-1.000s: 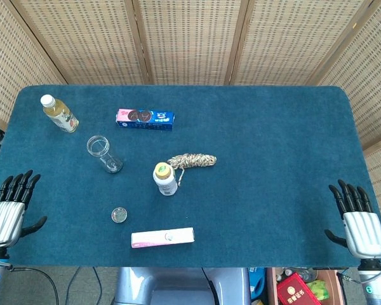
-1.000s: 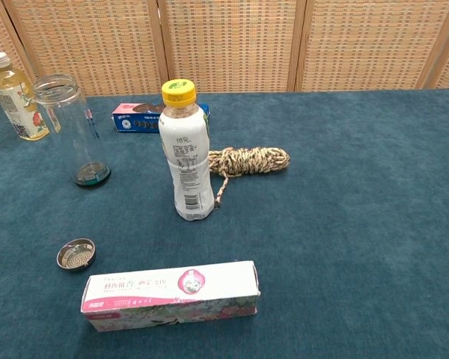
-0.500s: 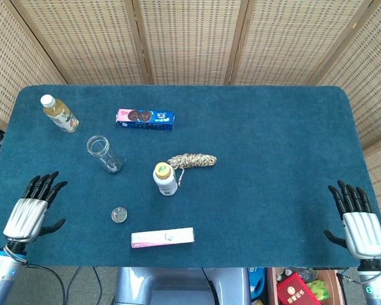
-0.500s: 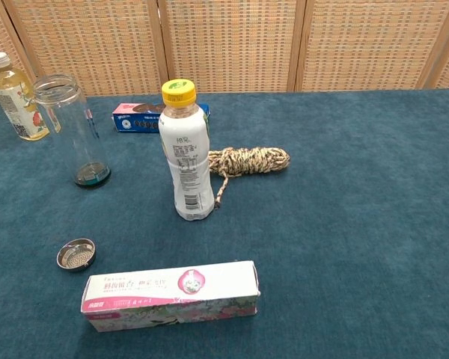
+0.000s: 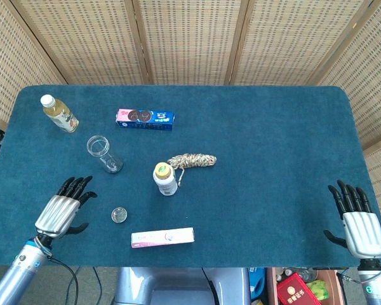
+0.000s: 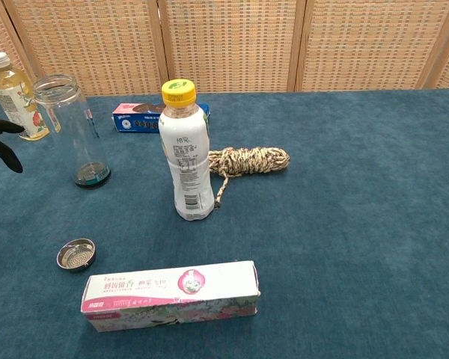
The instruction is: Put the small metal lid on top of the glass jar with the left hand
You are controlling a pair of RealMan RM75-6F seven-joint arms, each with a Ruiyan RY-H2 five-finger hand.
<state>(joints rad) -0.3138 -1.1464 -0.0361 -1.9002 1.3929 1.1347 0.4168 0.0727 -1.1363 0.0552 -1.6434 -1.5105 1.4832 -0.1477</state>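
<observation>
Nearest on the blue table (image 5: 273,159): a long pink box (image 5: 162,237) lying flat at the near edge. Just beyond it to the left, the small metal lid (image 5: 119,215), flat on the cloth, held by nothing. Left robot hand (image 5: 62,210), left of the lid and apart from it, fingers spread, holding nothing; only its dark fingertips (image 6: 1,142) show in the chest view. Right robot hand (image 5: 358,222) at the near right edge, fingers spread, empty. Mid-table: white bottle with yellow cap (image 6: 184,153), upright; coiled rope (image 6: 248,160) just beyond. Further left, the glass jar (image 6: 69,129), upright, apparently uncapped. Farthest: blue biscuit packet (image 5: 145,119) and a yellow drink bottle (image 5: 58,113), far left.
</observation>
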